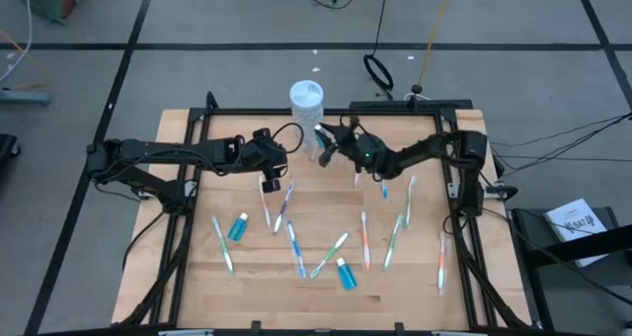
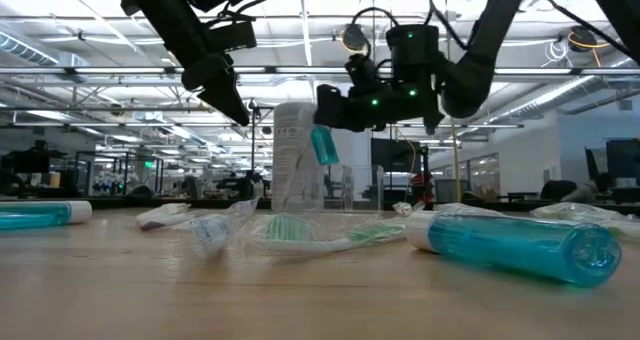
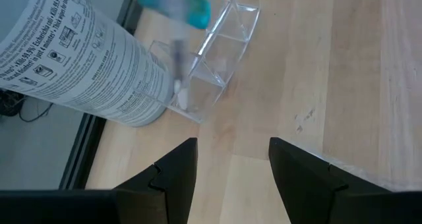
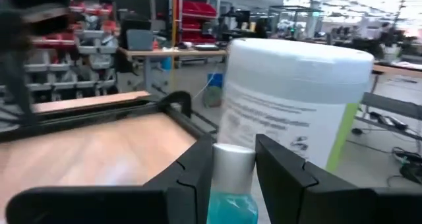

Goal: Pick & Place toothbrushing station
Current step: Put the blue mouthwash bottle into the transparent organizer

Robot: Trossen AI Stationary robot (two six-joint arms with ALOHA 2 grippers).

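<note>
The right pincer (image 2: 330,120) is pinching a teal tube (image 2: 322,145), held in the air at the back of the bench (image 1: 395,287), over the clear cup (image 3: 221,49) and just beside the tall white-lidded jar (image 1: 306,99). The right wrist view shows the tube's white cap sticking out between the 2 fingers (image 4: 191,178).

In the low view the tube's long axis runs nearly vertical, tilted a little, one end hanging below the pincer toward the cup. In the left wrist view it shows above the cup's opening, blurred, so I cannot tell whether its end is already inside the rim.

The left pincer (image 3: 229,178) is spread and empty, well above bare wood just beside the cup and jar.

Risks from here:
- The cup looks light and stands just beside the jar; a tube let go off-centre could strike the rim and tip it.
- The tilt could carry the tube's lower end outside the cup.
- The 2 arms are close together at the back of the bench, so either moving sideways could bump the other or the jar.

Toothbrushes (image 1: 292,239) and 2 more tubes (image 1: 237,227) lie scattered on the bench nearer the front.
</note>
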